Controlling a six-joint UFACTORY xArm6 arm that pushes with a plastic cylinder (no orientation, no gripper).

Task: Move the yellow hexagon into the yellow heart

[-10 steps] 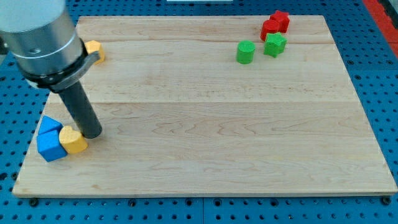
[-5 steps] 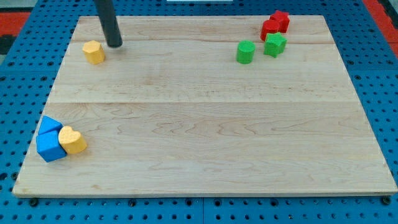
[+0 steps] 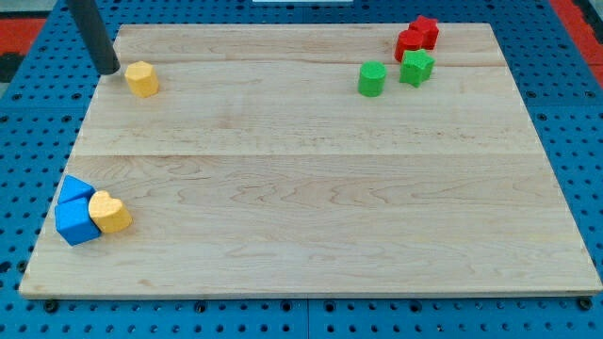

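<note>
My tip (image 3: 108,69) sat just left of the yellow hexagon block (image 3: 142,79), apart; no gripper fitted. Yellow heart block (image 3: 111,214) sat far below, bottom-left.

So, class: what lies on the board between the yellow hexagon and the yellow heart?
Nothing: the camera view shows only bare wood between the yellow hexagon and the yellow heart. My tip sits left of the hexagon.
</note>
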